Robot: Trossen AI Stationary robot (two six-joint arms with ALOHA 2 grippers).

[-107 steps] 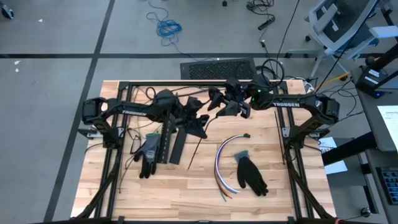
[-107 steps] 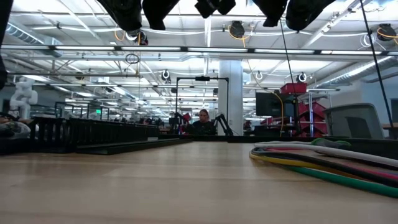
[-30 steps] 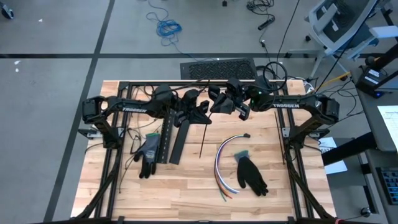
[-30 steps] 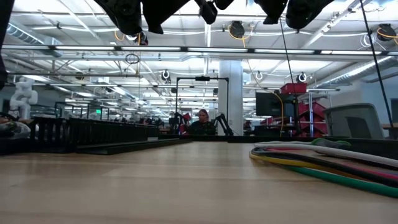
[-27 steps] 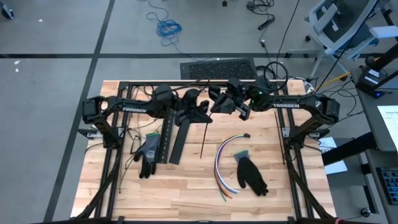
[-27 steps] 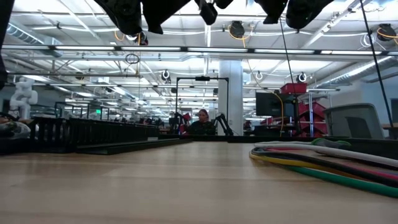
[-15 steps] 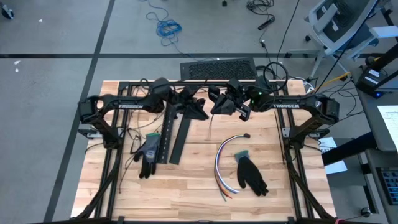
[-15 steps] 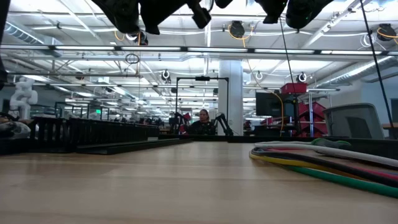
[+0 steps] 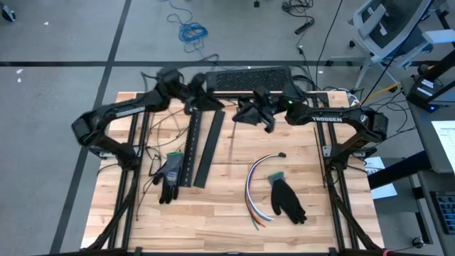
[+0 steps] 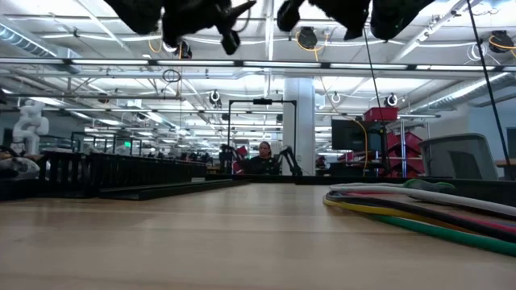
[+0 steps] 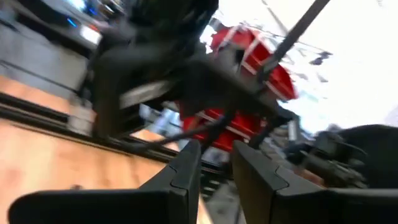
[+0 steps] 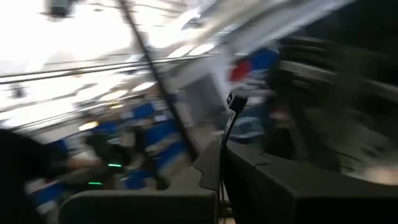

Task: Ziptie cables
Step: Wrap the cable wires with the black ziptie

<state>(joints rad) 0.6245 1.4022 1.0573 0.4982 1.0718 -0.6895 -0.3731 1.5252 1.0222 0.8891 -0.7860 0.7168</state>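
Note:
The cables (image 9: 253, 186), a curved bundle of white, grey, orange and blue wires, lie on the table right of centre and show at the right in the low view (image 10: 419, 208). My right gripper (image 9: 243, 116) hovers high over the table's far middle, shut on a thin black zip tie (image 12: 229, 134). My left gripper (image 9: 213, 104) hangs just left of it, near the far edge, its fingers a little apart (image 11: 216, 177) with nothing between them. Both grippers stand far from the cables. My right gripper pinches the thin black zip tie between its two shut fingers (image 12: 208, 171). The strand runs out past the fingertips, and its small square head (image 12: 236, 101) stands free in the air beyond them. The tie is lifted clear of the table.
One black slotted strip and one plain black strip lie left of centre, with a black glove (image 9: 168, 178) beside them. Another black glove (image 9: 288, 199) lies by the cables. A dark frame rail (image 9: 178, 94) runs along the far edge. A person sits in the room beyond (image 10: 263, 159).
My left gripper has swung away from my right gripper toward the table's far left and risen a little, its arm turning outward. My right gripper has tipped slightly and stayed over the far middle. The black strand that hung below both grippers still reaches down over the table.

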